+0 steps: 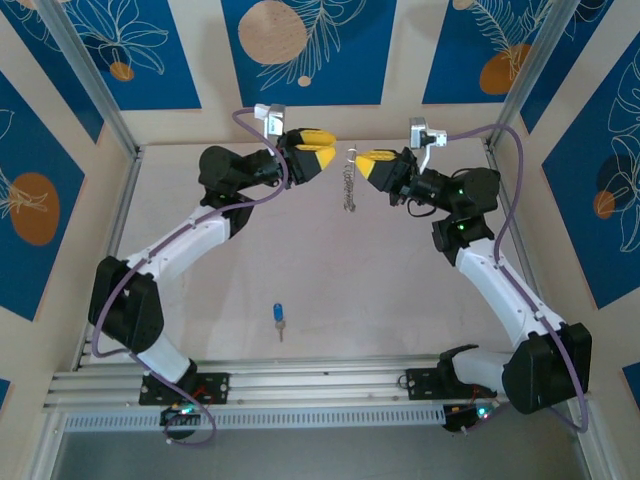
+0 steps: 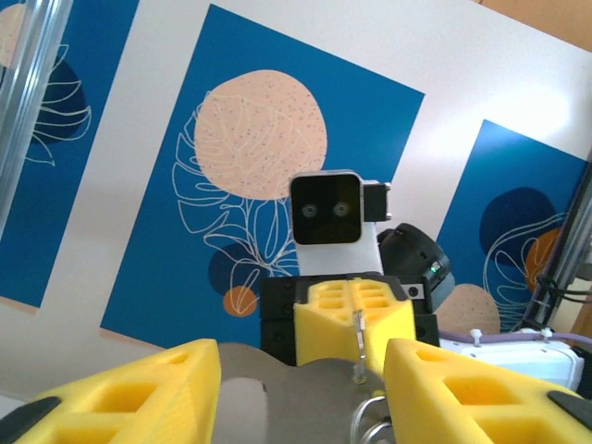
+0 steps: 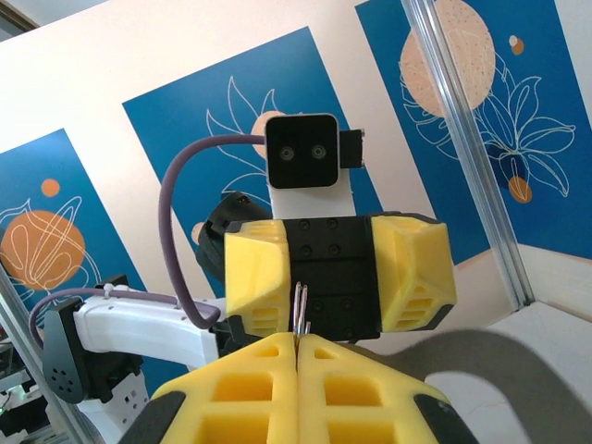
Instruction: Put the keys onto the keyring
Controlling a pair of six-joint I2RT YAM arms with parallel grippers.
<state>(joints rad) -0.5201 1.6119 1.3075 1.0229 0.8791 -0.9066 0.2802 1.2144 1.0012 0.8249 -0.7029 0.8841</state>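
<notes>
The keyring (image 1: 349, 185) hangs in the air at the back of the table. My right gripper (image 1: 359, 158) is shut on its metal ring (image 3: 301, 310), whose wires stick out above the closed fingertips (image 3: 298, 338). My left gripper (image 1: 329, 150) faces it from the left, fingers apart. In the left wrist view the silvery keyring (image 2: 370, 421) shows between my open left gripper's fingers, hanging from the right gripper's fingers (image 2: 324, 319). The key (image 1: 278, 316), blue-headed and tiny, lies on the table near the front edge, far from both grippers.
A metal rail (image 1: 320, 378) runs along the near edge with both arm bases on it. Aluminium posts (image 1: 80, 75) stand at the back corners in front of blue patterned walls. Open tabletop (image 1: 340, 290) lies between the arms.
</notes>
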